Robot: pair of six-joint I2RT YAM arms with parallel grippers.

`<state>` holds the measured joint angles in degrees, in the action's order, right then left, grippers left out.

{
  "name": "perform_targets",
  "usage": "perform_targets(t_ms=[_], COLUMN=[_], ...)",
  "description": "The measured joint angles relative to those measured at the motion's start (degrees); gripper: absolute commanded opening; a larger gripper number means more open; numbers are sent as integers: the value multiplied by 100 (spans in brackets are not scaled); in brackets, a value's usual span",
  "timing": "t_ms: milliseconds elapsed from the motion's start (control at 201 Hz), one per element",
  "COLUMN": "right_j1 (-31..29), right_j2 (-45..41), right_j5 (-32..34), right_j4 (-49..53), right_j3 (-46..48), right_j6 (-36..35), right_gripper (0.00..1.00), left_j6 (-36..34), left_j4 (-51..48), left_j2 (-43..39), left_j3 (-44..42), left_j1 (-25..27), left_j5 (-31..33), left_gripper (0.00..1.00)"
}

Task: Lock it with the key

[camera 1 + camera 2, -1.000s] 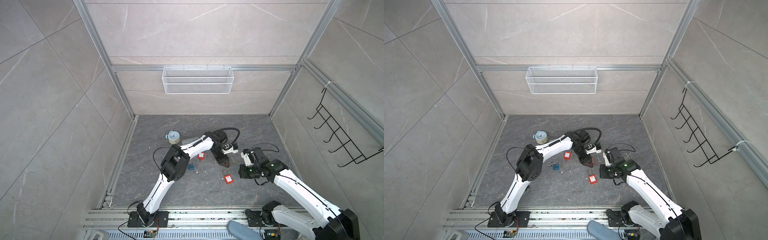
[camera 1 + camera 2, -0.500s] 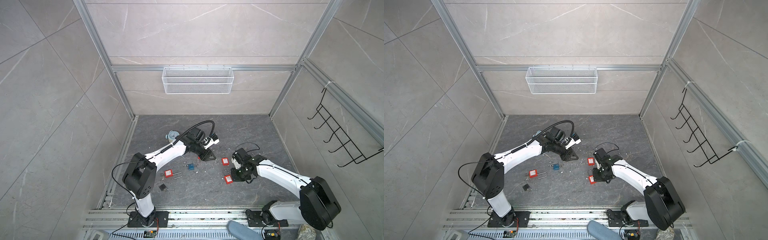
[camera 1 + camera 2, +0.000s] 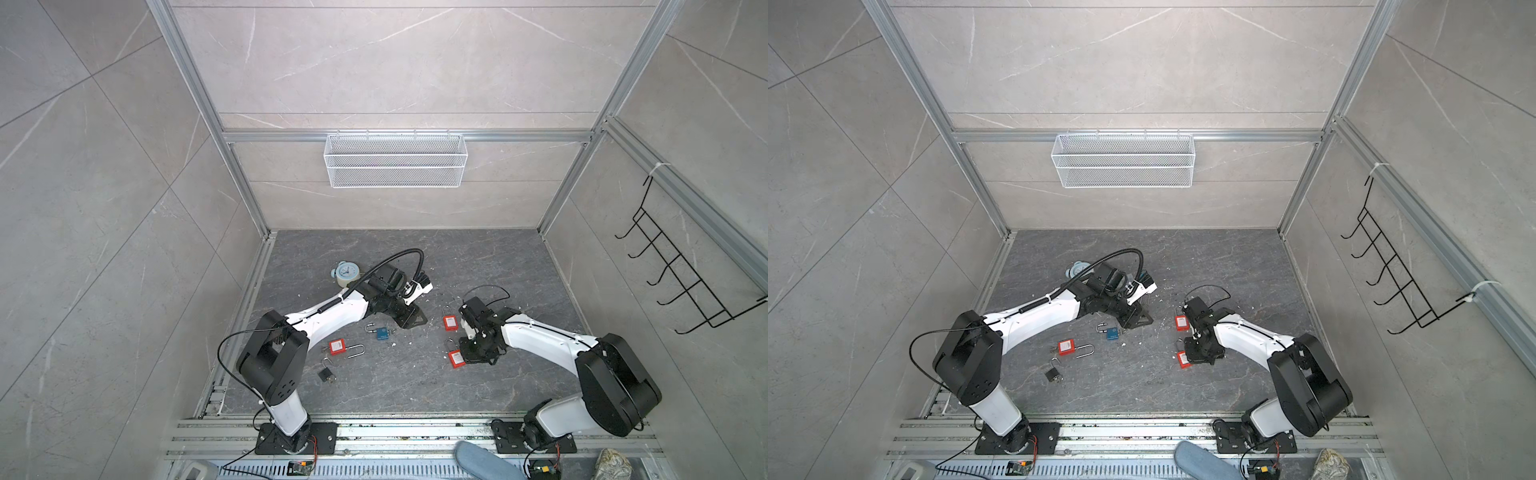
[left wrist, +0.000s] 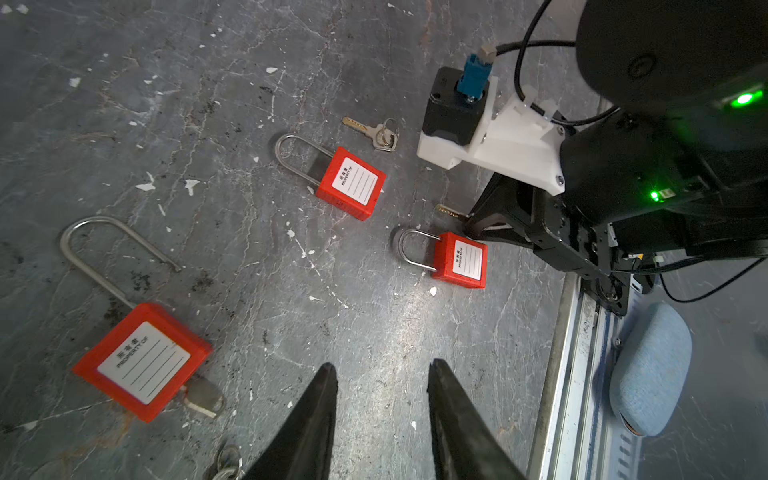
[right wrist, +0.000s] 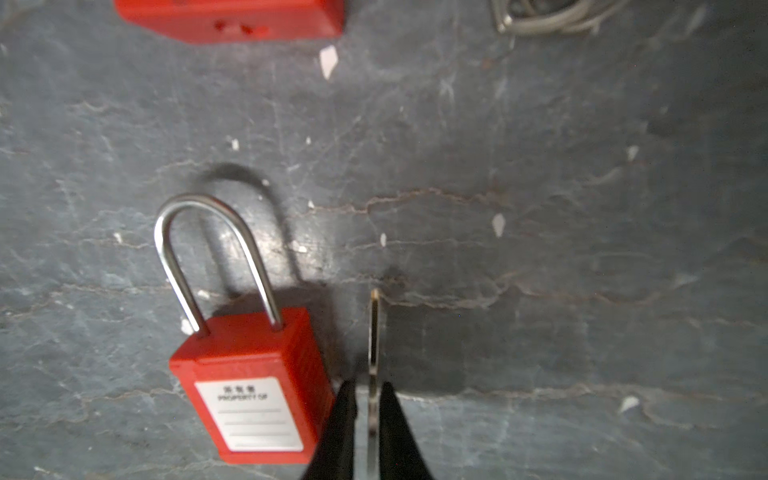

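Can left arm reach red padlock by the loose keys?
Probably yes: left fingers open and empty, bare grey floor ahead, but right arm's black wrist camera hangs beside the red plastic padlock.

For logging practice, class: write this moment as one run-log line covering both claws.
left claw: open, empty | right claw: holding key | key: beside red padlock, not inserted

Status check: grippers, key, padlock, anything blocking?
Left gripper open, empty. Right gripper around key, grip unclear. Key edge-on beside red padlock, not inserted. Nothing between them.
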<state>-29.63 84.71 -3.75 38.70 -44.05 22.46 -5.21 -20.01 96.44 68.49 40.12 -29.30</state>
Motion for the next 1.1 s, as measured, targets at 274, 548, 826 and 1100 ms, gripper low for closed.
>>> perform_targets(t_ms=[274, 548, 826, 1100], right_j1=[0, -114, -922, -1604], right_j2=[-125, -938, -424, 1270], right_j5=[369, 872, 1366, 1473], right_j4=[61, 214, -380, -981], right_j3=[-61, -551, -1318, -2439], right_j6=[9, 216, 933, 1276], right_gripper=[34, 37, 55, 59], left_j6=[195, 487, 1088, 1392], left_j4=[195, 417, 728, 765], left_j2=[-518, -1381, -2555, -3298], left_j3=[-334, -931, -1895, -2509], left_j1=[-42, -295, -837, -986], left_j5=[411, 994, 1882, 2500], left_gripper=[40, 40, 41, 44])
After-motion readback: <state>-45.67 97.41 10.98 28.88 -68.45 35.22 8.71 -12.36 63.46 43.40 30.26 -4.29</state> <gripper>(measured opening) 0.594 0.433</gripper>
